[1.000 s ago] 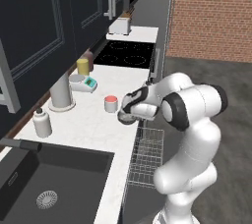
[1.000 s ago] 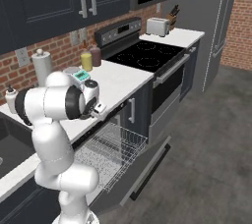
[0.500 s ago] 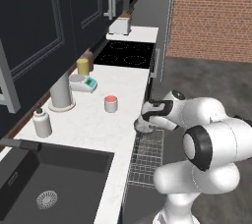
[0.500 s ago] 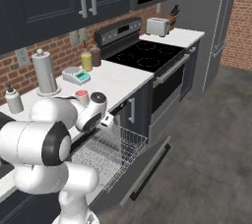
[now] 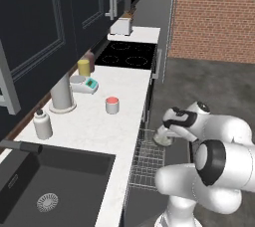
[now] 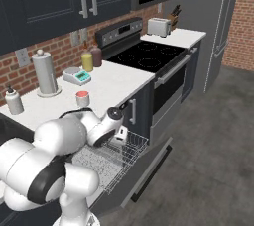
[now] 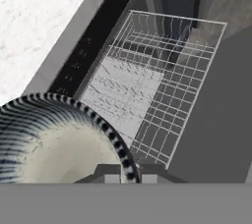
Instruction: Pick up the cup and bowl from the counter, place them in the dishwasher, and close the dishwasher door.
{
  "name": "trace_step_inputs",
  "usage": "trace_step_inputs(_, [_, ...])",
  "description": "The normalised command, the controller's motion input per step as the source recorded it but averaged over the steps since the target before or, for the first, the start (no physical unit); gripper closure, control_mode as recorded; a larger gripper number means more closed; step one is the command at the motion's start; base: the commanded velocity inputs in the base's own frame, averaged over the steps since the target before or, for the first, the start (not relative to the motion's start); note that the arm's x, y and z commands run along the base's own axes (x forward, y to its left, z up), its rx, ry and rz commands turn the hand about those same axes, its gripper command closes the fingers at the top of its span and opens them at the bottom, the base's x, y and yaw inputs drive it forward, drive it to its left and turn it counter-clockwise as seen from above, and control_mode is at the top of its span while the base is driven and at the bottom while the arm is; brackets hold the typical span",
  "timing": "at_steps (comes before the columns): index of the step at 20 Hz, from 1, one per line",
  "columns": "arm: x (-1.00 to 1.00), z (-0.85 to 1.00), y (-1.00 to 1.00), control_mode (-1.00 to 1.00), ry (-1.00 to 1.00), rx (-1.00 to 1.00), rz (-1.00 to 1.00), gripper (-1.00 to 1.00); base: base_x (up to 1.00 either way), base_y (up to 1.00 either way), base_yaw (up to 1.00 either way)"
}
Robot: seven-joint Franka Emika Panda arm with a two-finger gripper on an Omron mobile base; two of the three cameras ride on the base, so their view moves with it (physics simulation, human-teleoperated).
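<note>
Hand (image 7: 126, 176) closed tight on rim of round shallow bowl with dark striped rim and pale inside (image 7: 54, 139), held above the pulled-out silver wire dishwasher rack (image 7: 157, 95); rack looks empty. In left base view the bowl (image 5: 163, 136) sits at the hand (image 5: 172, 130), off the worktop edge, over the rack (image 5: 147, 161). Small grey-white cup with salmon-red top (image 5: 112, 105) stands on the white speckled worktop (image 5: 99, 126), well apart from the bowl. Dark dishwasher door (image 6: 149, 170) hangs open.
</note>
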Motion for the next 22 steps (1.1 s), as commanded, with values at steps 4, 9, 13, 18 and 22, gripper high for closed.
trace_step_inputs(4, [0.19, -0.21, -0.36, -1.00, 0.00, 0.00, 0.14, 1.00, 0.00, 0.00, 0.00])
trace_step_inputs(9, [0.53, -0.36, -0.34, -1.00, 0.00, 0.00, 0.14, 1.00, 0.00, 0.00, 0.00])
trace_step_inputs(13, [0.60, -0.48, -0.25, -1.00, -0.04, 0.00, 0.11, 1.00, 0.00, 0.00, 0.00])
trace_step_inputs(18, [0.61, -0.38, -0.04, -1.00, -0.05, 0.00, 0.01, 1.00, 0.00, 0.00, 0.00])
trace_step_inputs(22, [0.61, -0.34, 0.00, -1.00, 0.00, 0.00, 0.01, 1.00, 0.00, 0.00, 0.00])
